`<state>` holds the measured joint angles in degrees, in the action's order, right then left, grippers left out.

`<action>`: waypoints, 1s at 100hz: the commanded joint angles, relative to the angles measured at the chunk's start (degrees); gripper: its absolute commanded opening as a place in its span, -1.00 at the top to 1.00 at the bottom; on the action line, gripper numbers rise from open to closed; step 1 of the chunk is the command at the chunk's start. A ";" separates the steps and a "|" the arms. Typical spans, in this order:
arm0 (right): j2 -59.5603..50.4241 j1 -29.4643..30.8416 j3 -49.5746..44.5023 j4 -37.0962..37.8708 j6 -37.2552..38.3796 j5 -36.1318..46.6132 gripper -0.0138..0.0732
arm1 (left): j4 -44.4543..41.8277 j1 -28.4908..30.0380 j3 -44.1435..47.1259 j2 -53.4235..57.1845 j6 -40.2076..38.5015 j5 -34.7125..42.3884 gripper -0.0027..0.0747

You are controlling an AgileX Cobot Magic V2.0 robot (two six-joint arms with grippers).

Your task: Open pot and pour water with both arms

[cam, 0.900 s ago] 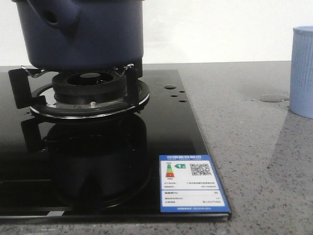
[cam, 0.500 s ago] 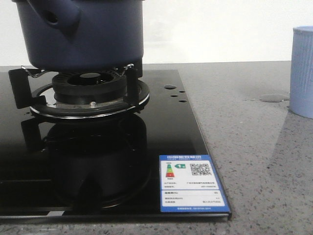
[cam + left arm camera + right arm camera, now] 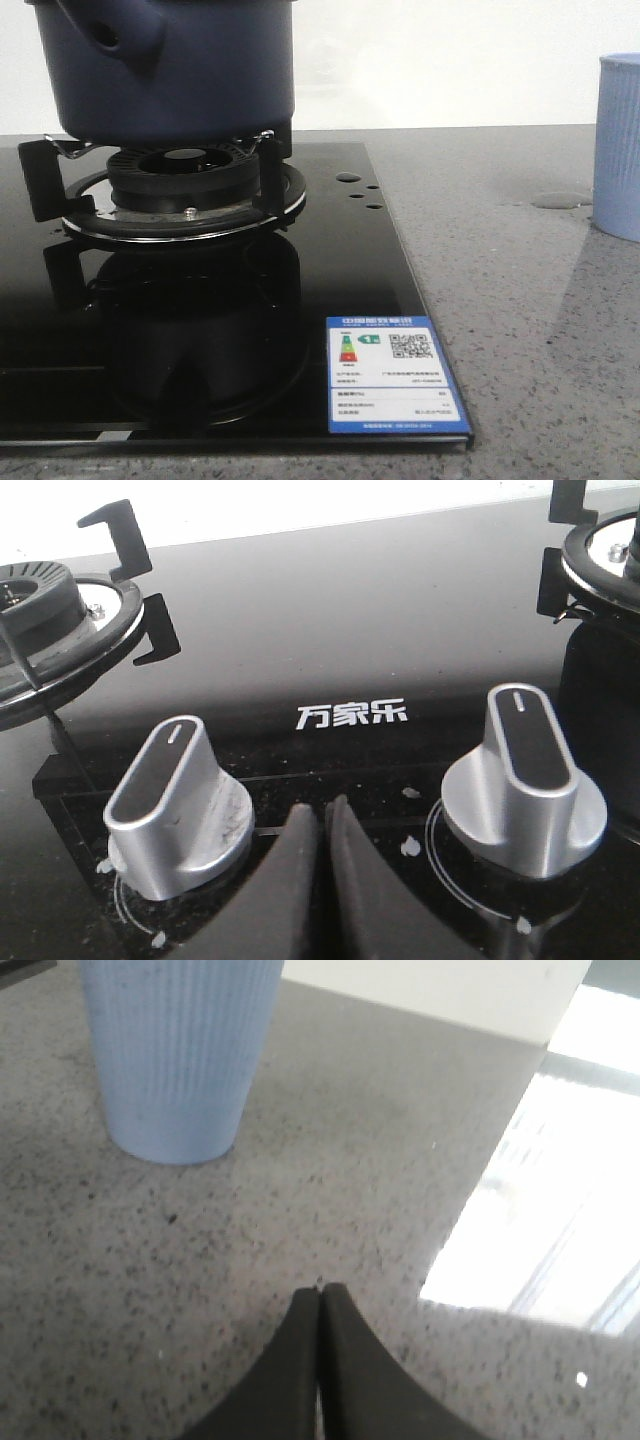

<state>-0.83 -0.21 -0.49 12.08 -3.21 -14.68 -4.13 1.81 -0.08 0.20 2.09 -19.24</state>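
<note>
The dark navy pot [image 3: 170,70] sits on the burner grate [image 3: 180,175] of the black glass stove, its holed handle stub [image 3: 110,35] facing me; its top is cut off by the front view. No gripper shows in the front view. My left gripper [image 3: 322,815] is shut and empty, low over the stove's front between two silver knobs [image 3: 175,805] [image 3: 525,780]. My right gripper [image 3: 321,1292] is shut and empty over the grey counter, a short way from the light blue ribbed cup [image 3: 180,1050].
The ribbed cup [image 3: 620,145] stands at the far right of the counter beside a small wet patch [image 3: 560,200]. A blue energy label [image 3: 393,375] sits on the stove's front right corner. A second burner [image 3: 50,610] shows in the left wrist view.
</note>
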 commanded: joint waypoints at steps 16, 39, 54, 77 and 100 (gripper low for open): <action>-0.72 0.21 -0.83 -8.15 0.48 27.68 0.84 | 0.01 0.17 1.93 1.45 -0.02 3.49 0.98; -0.48 0.21 -0.59 -36.54 2.70 26.95 0.84 | 31.39 0.17 1.83 1.45 -0.14 18.44 0.98; 1.49 0.21 -0.08 -39.35 2.70 27.70 0.84 | 54.42 0.17 1.83 1.45 -0.14 30.14 0.98; 7.62 0.14 7.19 -41.28 2.70 22.89 0.84 | 64.12 0.17 -0.61 1.34 -0.14 24.11 0.98; 22.32 0.14 27.08 -35.56 -1.55 -8.06 0.84 | 52.77 0.17 -12.51 -5.16 0.54 0.48 0.98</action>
<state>15.67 -0.21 18.66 -26.16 -2.46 -15.53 51.78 1.85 -7.00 -1.13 2.19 -13.59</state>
